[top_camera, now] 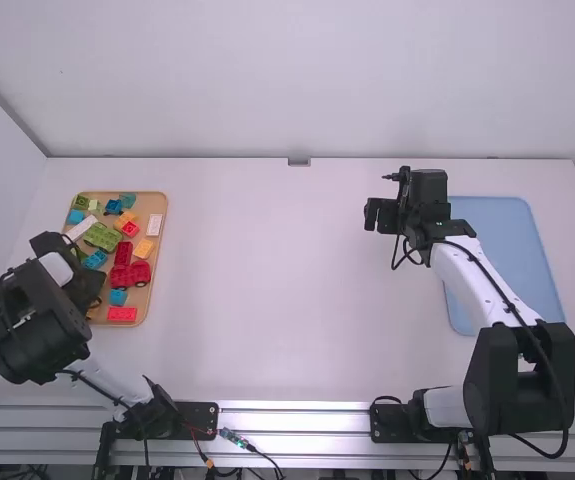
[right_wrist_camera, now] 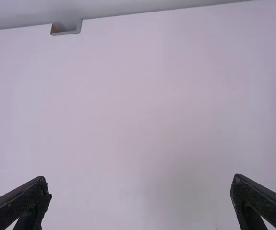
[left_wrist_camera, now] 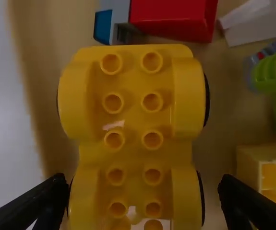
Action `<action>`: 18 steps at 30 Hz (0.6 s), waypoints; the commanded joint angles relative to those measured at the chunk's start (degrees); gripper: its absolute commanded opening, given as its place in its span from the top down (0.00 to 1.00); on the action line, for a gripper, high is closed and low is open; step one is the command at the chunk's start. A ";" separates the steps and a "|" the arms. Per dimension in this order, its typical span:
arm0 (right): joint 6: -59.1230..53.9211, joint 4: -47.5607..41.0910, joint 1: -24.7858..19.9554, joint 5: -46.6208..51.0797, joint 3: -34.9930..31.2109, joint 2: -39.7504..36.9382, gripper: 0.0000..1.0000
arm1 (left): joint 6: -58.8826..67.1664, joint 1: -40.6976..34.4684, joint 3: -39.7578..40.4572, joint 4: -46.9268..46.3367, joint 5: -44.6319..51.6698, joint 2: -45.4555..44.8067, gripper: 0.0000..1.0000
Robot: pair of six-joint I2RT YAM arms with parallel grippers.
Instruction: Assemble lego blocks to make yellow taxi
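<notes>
One tan tray (top_camera: 147,206) at the frame's left, one blue tray (top_camera: 502,230) at its right — and, in the tan one, one yellow wheeled base (left_wrist_camera: 133,110), one red wheeled piece (top_camera: 130,276), two white blocks (top_camera: 155,225), three red blocks (top_camera: 122,314).

Wide open on both sides
Left pincer (top_camera: 85,286) points down, fingers (left_wrist_camera: 30,206) spread; right pincer (top_camera: 376,215) kinda hangs way out front, fingers (right_wrist_camera: 20,203) well apart too.

a grey bracket (top_camera: 299,162) sits at the table's (top_camera: 287,290) far edge.
</notes>
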 commanded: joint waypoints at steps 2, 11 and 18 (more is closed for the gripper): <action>0.13 -0.09 0.17 -0.09 0.98 0.22 0.01 | 0.28 -0.07 -1.75 1.49 0.17 0.46 0.16; 0.13 -0.07 0.17 -0.09 0.98 0.22 0.01 | 0.48 -0.02 -4.17 4.22 0.20 0.46 0.17; 0.13 -0.07 0.17 -0.09 0.98 0.22 0.01 | 0.28 -0.07 -4.17 4.17 0.39 0.46 0.28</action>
